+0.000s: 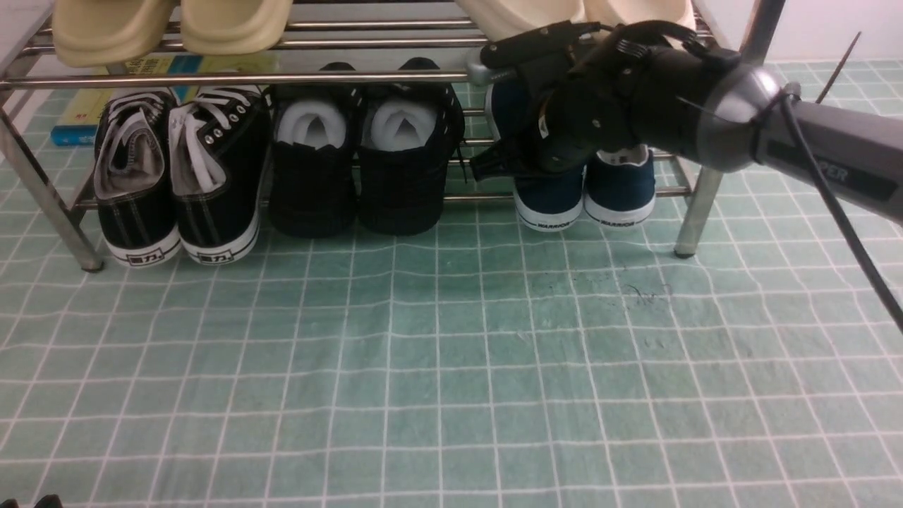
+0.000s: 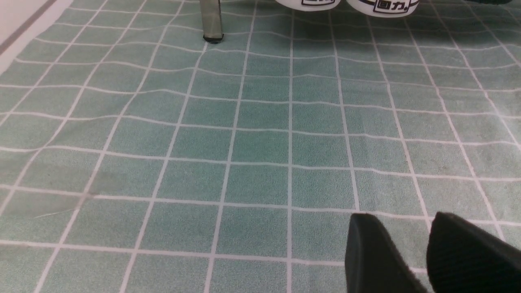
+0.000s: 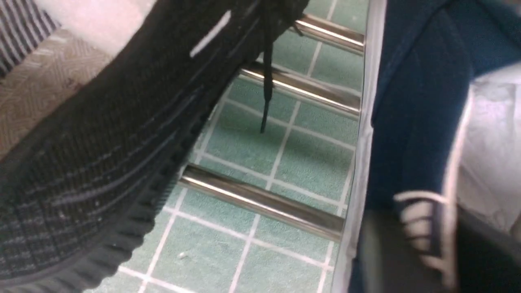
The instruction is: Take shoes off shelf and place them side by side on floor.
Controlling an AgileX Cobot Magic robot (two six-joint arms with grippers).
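Observation:
The two navy shoes stand at the right end of the shelf's lower tier (image 1: pixel 233 79), one on the left (image 1: pixel 550 201) and one on the right (image 1: pixel 622 187), heels toward me. My right gripper (image 1: pixel 511 159) reaches in under the upper rail at the left shoe. In the right wrist view this gripper (image 3: pixel 427 244) straddles that shoe's (image 3: pixel 411 122) white-trimmed side wall, one finger outside and one inside, closing on it; the picture is blurred there. My left gripper (image 2: pixel 401 217) hovers low over the floor (image 2: pixel 244 142), open and holding nothing.
Black lace-up sneakers (image 1: pixel 176 176) and all-black shoes (image 1: pixel 363 162) fill the rest of the lower tier; the black shoe (image 3: pixel 101 142) lies close beside the navy one. Cream slippers (image 1: pixel 169 25) sit on the upper tier. A shelf leg (image 1: pixel 695 212) stands right of the navy pair.

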